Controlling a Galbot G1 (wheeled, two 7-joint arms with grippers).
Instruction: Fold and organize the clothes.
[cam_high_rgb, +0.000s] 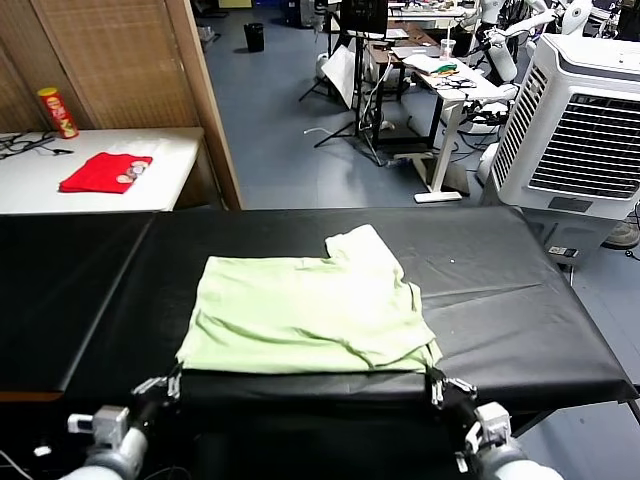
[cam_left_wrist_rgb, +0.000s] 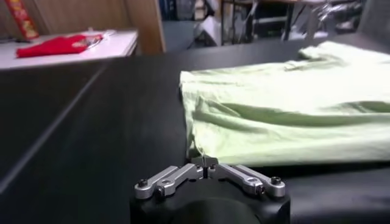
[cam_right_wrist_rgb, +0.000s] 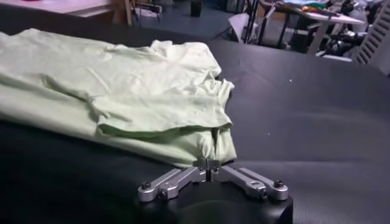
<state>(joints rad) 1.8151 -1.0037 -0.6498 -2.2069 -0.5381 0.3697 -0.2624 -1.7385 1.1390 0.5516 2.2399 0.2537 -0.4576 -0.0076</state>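
Presently listed: one pale green shirt, centre of the head view, lying flat on the black table, already doubled over with one sleeve sticking out toward the upper right of the cloth.

Left gripper, lower left of the head view, at the shirt's near left corner; in the left wrist view its fingertips are just starting to open at the hem.

Right gripper, lower right, at the near right corner; the right wrist view shows its tips opening at the bunched edge there.

Also present: red garment and red can on the white side table, upper left; white cooler unit, upper right.

Step in hand, by judgement: letting go of both near corners. Next move likely calls for letting go of both corners and reaching to the far edge, then keeping the thin cloth taut so it does not sag or slip.
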